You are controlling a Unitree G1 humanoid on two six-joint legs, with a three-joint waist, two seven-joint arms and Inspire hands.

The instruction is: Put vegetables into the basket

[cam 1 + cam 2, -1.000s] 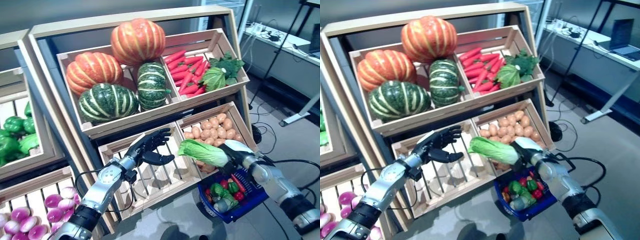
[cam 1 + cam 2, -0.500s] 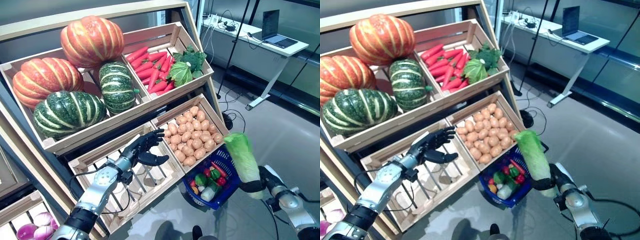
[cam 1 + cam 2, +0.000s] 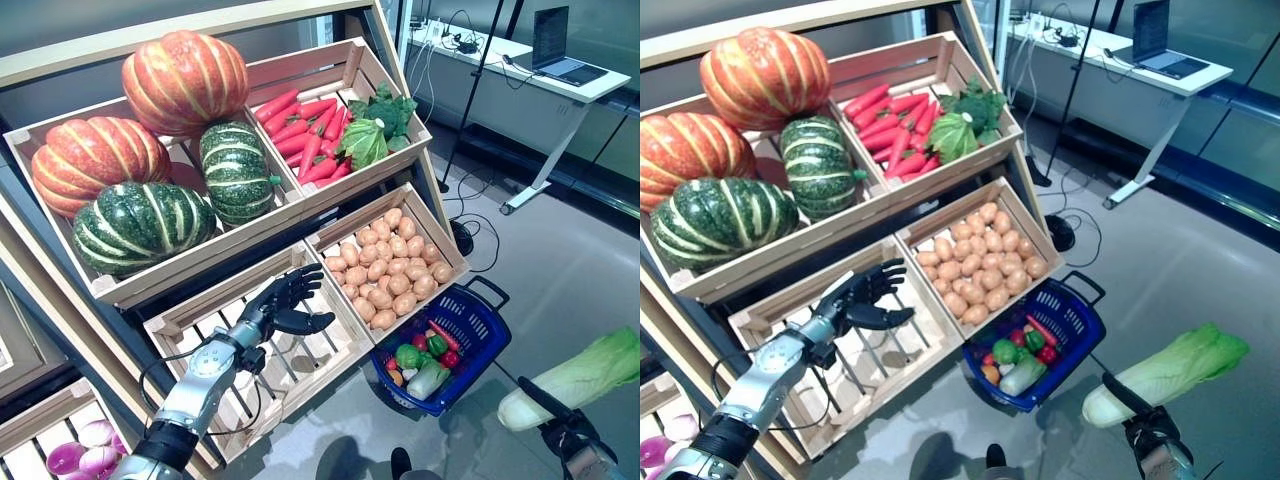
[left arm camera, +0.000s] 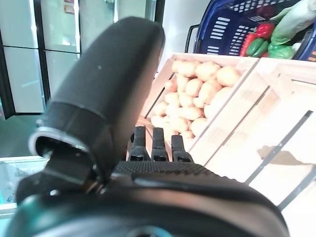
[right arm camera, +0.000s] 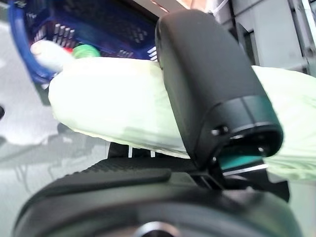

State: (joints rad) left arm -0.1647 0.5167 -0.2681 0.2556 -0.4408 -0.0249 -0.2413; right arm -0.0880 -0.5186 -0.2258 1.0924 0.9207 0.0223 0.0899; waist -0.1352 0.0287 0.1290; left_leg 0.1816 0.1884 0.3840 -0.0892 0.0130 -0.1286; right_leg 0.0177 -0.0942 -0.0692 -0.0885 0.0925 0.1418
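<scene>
A slanted wooden shelf (image 3: 120, 290) carries crates — pumpkins (image 3: 185, 80), carrots (image 3: 305, 135), potatoes (image 3: 385, 270); a blue basket (image 3: 478, 345) sits on the floor (image 3: 560, 270).

Pale unfinished wood on the crates (image 3: 395, 205), glossy blue plastic mesh for the basket (image 3: 470, 330), waxy sheen on the pumpkins (image 3: 185, 80), polished grey floor (image 3: 560, 270), matt black shell on the right hand (image 5: 212, 98)

Your left arm reaches forward and up from the lower left, its left hand (image 3: 285, 305) held out with fingers (image 3: 300, 283) spread straight and thumb apart, gripping nothing. Your right hand (image 3: 1150, 428) sits low at the lower right, thumb (image 5: 212, 84) and fingers wrapped round the cabbage (image 3: 580, 375), which it holds aloft.
</scene>
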